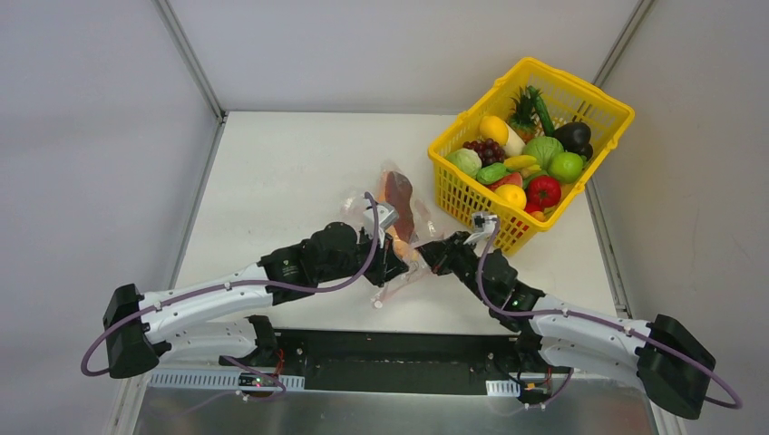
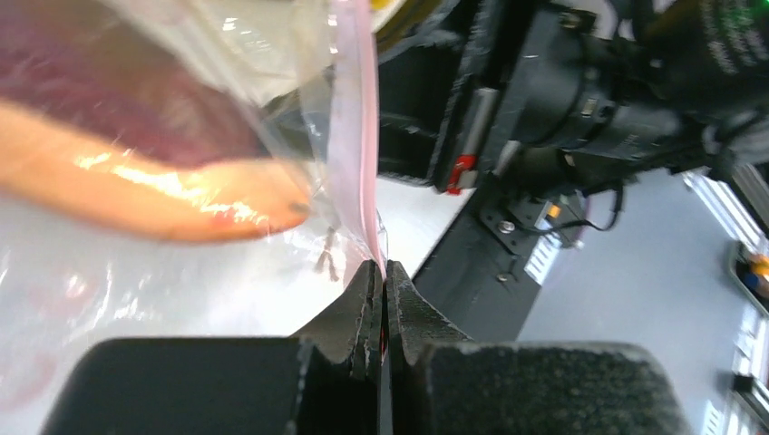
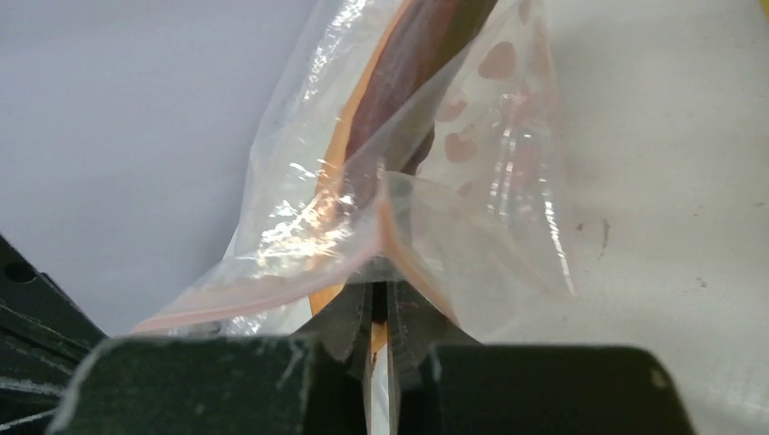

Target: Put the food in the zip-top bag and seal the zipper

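The clear zip-top bag (image 1: pixel 399 213) is held up over mid-table and holds a brown-and-orange food piece (image 1: pixel 398 198). My left gripper (image 1: pixel 395 248) is shut on the bag's pink zipper (image 2: pixel 355 136); its tips (image 2: pixel 383 268) pinch the strip, with the food (image 2: pixel 154 186) just behind the plastic. From the other side my right gripper (image 1: pixel 426 255) is shut at the bag's mouth, off the zipper (image 3: pixel 272 292). In the right wrist view the bag (image 3: pixel 453 208) rises from the shut tips (image 3: pixel 381 292), the food (image 3: pixel 408 72) inside it. More food, such as a cabbage (image 1: pixel 544 150) and a tomato (image 1: pixel 543 191), sits in the basket.
A yellow lattice basket (image 1: pixel 467 195) full of toy produce stands at the back right, close to the right arm. Grey walls close in the white table (image 1: pixel 281 172) on three sides. The right arm's black body (image 2: pixel 580 100) fills the left wrist view's upper right.
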Robot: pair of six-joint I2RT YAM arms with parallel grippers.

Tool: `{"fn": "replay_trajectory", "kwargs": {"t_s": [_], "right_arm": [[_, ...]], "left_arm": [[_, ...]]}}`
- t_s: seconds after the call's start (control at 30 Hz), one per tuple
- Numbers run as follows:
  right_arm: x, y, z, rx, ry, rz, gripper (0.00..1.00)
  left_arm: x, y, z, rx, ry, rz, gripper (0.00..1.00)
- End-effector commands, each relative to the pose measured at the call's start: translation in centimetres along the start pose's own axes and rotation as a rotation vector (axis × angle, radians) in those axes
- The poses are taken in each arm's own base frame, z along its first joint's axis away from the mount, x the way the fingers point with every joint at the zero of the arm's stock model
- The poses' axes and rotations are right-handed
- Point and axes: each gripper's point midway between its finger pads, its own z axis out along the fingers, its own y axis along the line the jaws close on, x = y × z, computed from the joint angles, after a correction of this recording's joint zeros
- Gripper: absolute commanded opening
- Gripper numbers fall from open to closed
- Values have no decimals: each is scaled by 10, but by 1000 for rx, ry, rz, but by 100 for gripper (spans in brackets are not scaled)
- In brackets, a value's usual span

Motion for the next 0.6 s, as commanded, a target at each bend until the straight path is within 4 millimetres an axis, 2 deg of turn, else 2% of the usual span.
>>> {"fn": "replay_trajectory", "kwargs": {"t_s": [0.0, 0.07, 0.13, 0.2, 0.33, 0.4, 0.47, 0.57], "right_arm": [[-18, -17, 6, 112, -105, 48, 0], [-13, -35, 8, 222, -94, 67, 0], [-7, -42, 10, 255, -72, 52, 0], [-2, -44, 13, 264, -56, 59, 0], [9, -33, 22, 235, 25, 30, 0], [18, -20, 25, 185, 99, 7, 4], [27, 3, 25, 104, 193, -15, 11], [29, 38, 18, -22, 287, -2, 24]], "left_arm": [[-6, 38, -23, -231, -37, -3, 0], [-7, 46, -31, -285, -25, 10, 0], [-7, 50, -38, -317, -17, 15, 0], [-10, 48, -42, -315, -14, 13, 0], [-11, 41, -42, -307, 28, 8, 0], [-11, 38, -40, -294, 40, 7, 0], [-15, 36, -38, -289, 29, 3, 0], [-22, 36, -36, -299, 7, 0, 0]]}}
